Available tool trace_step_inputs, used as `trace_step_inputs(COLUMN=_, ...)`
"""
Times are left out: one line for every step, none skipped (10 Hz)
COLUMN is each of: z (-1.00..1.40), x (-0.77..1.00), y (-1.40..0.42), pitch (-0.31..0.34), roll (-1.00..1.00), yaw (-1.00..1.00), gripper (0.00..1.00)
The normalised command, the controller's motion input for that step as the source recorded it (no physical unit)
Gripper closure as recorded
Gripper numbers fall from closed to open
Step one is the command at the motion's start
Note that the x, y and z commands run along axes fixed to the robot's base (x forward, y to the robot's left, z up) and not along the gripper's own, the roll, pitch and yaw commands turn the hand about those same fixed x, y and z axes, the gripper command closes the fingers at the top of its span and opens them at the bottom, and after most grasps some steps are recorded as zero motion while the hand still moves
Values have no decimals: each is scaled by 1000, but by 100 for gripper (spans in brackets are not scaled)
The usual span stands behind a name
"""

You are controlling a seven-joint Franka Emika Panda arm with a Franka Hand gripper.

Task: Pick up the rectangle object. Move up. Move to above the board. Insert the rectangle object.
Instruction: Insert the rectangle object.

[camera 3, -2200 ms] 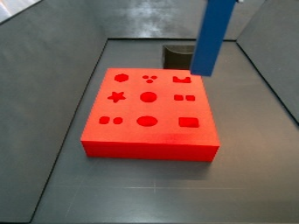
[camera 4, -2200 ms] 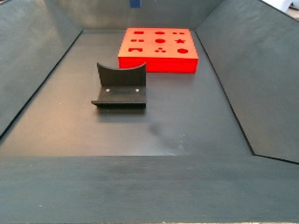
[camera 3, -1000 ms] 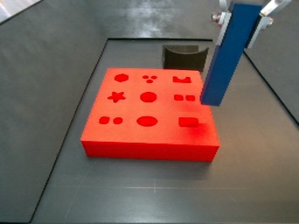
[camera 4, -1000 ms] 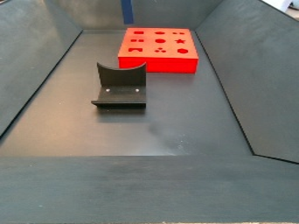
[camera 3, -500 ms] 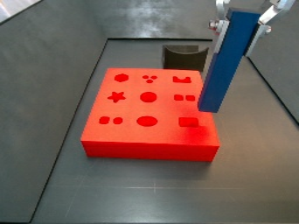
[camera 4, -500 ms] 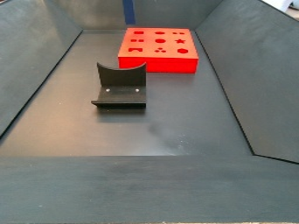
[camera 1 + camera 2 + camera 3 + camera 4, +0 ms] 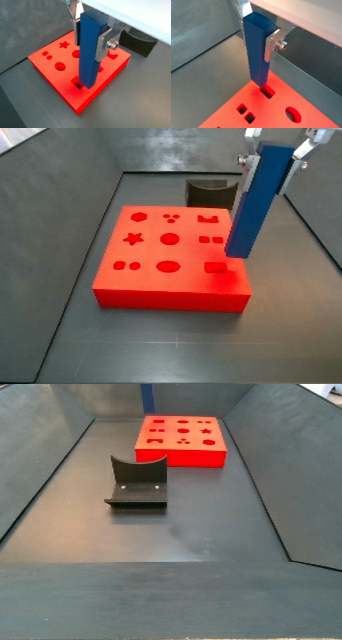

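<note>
My gripper (image 7: pixel 278 150) is shut on the blue rectangle object (image 7: pixel 257 203) near its top and holds it upright over the red board (image 7: pixel 187 253). In both wrist views the silver fingers (image 7: pixel 101 46) clamp the bar (image 7: pixel 90 50) (image 7: pixel 256 50) from two sides. The bar's lower end hangs just above a rectangular hole (image 7: pixel 266 91) near a corner of the board (image 7: pixel 271 107); the same hole shows in a wrist view (image 7: pixel 79 85). In a side view only a short piece of the bar (image 7: pixel 146 396) shows behind the board (image 7: pixel 187 456), and the gripper is out of frame there.
A dark grey curved holder (image 7: pixel 136 482) stands on the bin floor apart from the board; it also shows behind the board in a side view (image 7: pixel 210 193) and in a wrist view (image 7: pixel 140 42). Sloped grey bin walls (image 7: pixel 274 474) surround the floor.
The gripper has carried the bar down and toward the board's near right corner since 2.2 s ago. Over the last half second it has hardly moved.
</note>
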Motion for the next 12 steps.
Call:
trace_step_inputs(z=-140, x=-54, y=-23, pitch=-131, roll=21, yaw=77, gripper=100)
trace_step_inputs(z=-151, x=-51, y=-26, pitch=-127, roll=30, yaw=80, gripper=100)
trace_step_inputs(z=-151, x=-69, y=-34, pitch=-129, roll=30, yaw=77, gripper=100)
trace_step_inputs(z=-109, x=-29, y=-46, pitch=-124, roll=9, yaw=80, gripper=100)
trace_step_inputs(z=-57, x=-31, y=-14, pitch=-100, roll=0, yaw=57, gripper=100)
trace_step_inputs(z=-26, x=0, y=-23, pitch=-44, roll=0, yaw=40, gripper=100)
trace_step_inputs(z=-57, x=-46, y=-14, pitch=-7, roll=0, yaw=80, gripper=100)
trace_step_inputs(z=-60, x=-131, y=-11, pitch=-11, roll=0, yaw=46, gripper=100)
trace_step_inputs(z=-57, x=-86, y=-11, pitch=-36, roll=0, yaw=43, gripper=100)
trace_step_inputs(z=-54, x=-94, y=-6, pitch=-40, roll=0, yaw=43, gripper=100)
trace_step_inputs(z=-43, x=-100, y=-17, pitch=-43, roll=0, yaw=37, gripper=100)
trace_step_inputs(z=-43, x=-109, y=0, pitch=-41, roll=0, yaw=29, gripper=100)
